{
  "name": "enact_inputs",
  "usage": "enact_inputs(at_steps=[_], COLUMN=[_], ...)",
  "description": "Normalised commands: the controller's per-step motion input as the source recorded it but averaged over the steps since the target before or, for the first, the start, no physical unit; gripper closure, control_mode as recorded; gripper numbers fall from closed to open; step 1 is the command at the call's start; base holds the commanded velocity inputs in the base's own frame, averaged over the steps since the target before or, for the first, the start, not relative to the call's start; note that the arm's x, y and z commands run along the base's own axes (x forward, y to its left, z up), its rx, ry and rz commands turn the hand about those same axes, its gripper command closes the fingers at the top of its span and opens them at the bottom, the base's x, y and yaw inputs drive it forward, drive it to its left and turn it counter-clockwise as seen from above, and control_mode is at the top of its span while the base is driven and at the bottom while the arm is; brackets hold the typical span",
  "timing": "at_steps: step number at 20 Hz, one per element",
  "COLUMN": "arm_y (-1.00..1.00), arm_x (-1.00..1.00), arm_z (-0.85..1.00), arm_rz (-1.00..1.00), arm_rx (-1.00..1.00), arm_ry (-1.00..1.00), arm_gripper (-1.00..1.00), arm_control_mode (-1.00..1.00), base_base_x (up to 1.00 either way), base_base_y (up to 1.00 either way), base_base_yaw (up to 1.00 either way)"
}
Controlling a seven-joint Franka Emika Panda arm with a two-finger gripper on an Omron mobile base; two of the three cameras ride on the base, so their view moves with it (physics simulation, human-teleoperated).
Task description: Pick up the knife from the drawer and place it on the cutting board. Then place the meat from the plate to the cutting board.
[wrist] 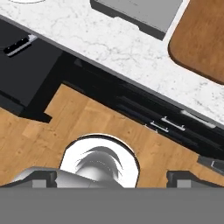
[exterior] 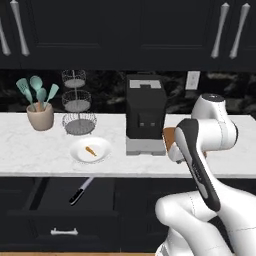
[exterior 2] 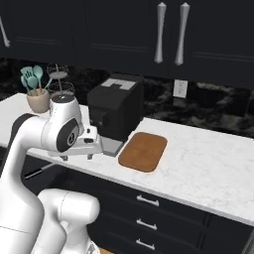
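Black drawer pulled out, knife inside.

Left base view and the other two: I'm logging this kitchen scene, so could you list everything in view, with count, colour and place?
knife: one, silver blade, black handle, in the open drawer
drawer: one, black, pulled open under the counter
plate: one, white, on the counter left of the coffee machine
meat: one, orange-brown strip, on the plate
cutting board: one, brown, right of the coffee machine
coffee machine: one, black, mid-counter
wire basket: one, tiered, behind the plate
teal utensils: several, in a beige holder
gripper: fingertips at the hand view's bottom edge, over the wooden floor
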Motion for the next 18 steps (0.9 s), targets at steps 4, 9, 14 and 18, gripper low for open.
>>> enact_inputs(at_steps=[4,9,14,18], arm_y=[0.0,0.0,0.0,0.0], arm_x=[0.0,0.0,0.0,0.0], arm_z=[0.0,0.0,0.0,0.0], arm_rz=[0.0,0.0,0.0,0.0], arm_rx=[0.0,0.0,0.0,0.0], arm_ry=[0.0,0.0,0.0,0.0], arm_gripper=[-1.0,-1.0,-1.0,-1.0], arm_control_mode=[1.0,1.0,1.0,1.0], base_base_x=[0.23,0.36,0.05,0.38], base_base_y=[0.54,0.21,-0.33,-0.22], base_base_yaw=[0.16,0.12,0.06,0.03])
